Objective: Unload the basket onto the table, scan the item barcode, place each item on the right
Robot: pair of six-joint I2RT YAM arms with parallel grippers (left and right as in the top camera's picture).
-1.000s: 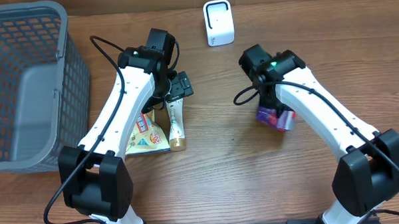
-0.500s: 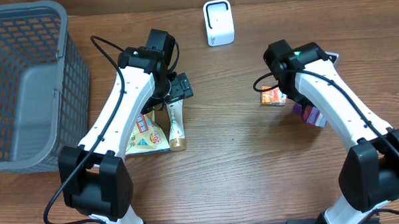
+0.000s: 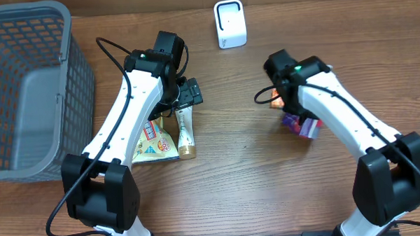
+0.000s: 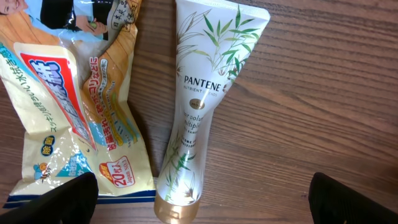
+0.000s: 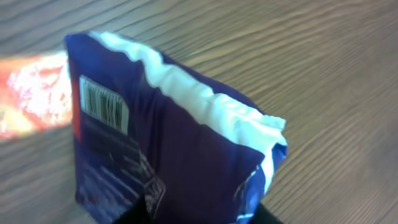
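Jaws of the right gripper [image 5: 199, 214] clamp the lower edge of a crinkly purple-and-white foil packet [image 5: 168, 155], apparently held clear of the wooden bench [image 3: 240, 173].
Its printed barcode [image 5: 102, 102] shows on one face, probably kept exposed for the white box-shaped scanner [image 3: 230, 24], which stands well apart at the back. Half a second ago this arm was swung further right; it has come back beside the small orange carton [image 3: 274, 96]. The left gripper [image 3: 188, 94] has not moved, its jaws wide apart over the white Pantene tube [image 4: 202, 106].

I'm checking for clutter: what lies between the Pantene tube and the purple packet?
Nothing. In the overhead view, only bare table separates the Pantene tube from the purple packet.
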